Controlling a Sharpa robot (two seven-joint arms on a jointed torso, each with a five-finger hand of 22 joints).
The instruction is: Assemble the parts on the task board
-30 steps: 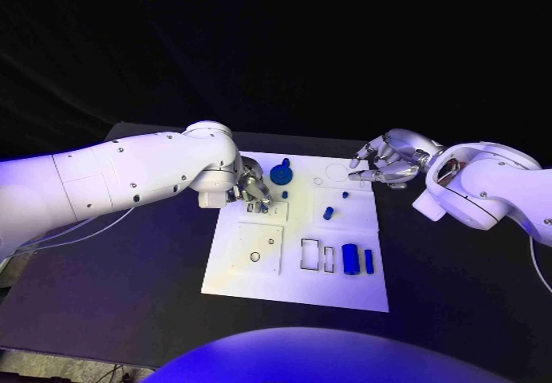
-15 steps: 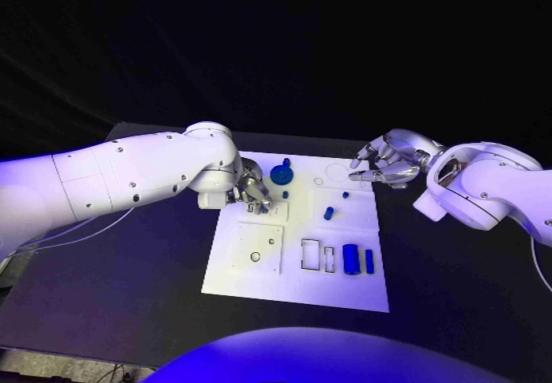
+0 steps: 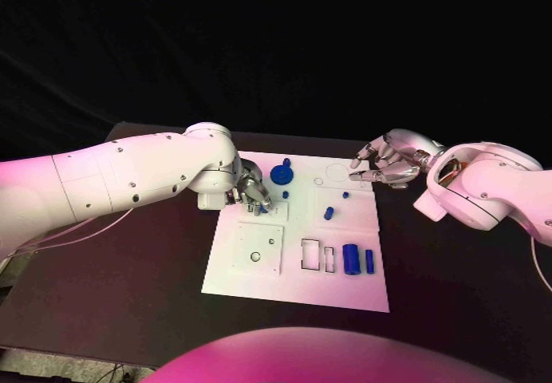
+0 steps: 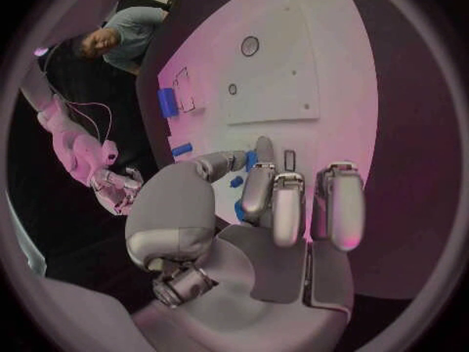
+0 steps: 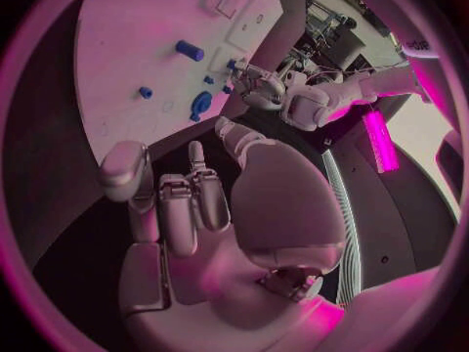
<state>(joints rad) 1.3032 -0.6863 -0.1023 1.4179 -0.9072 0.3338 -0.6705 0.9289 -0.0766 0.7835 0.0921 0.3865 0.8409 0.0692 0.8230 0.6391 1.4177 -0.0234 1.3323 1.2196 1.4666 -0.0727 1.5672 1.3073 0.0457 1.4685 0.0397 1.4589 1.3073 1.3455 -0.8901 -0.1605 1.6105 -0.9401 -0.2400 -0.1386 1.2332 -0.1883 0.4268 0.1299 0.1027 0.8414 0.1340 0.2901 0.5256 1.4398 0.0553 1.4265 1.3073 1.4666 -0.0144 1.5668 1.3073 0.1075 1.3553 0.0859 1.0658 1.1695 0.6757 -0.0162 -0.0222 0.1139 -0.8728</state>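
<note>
- Left hand [image 3: 253,193]: fingers pinch a small blue part [image 4: 251,160] over the task board [image 3: 259,275], far-left area.
- Right hand [image 3: 387,165]: fingers loosely curled, holding nothing, above the board's far-right corner.

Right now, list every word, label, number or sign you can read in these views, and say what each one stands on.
None can be read.
Task board: outlines and holes, no lettering.
Blue parts: unmarked.
Left hand and right hand: no legible marks.
Right arm: a small dark mark on the white shell, too blurred to read.
</note>
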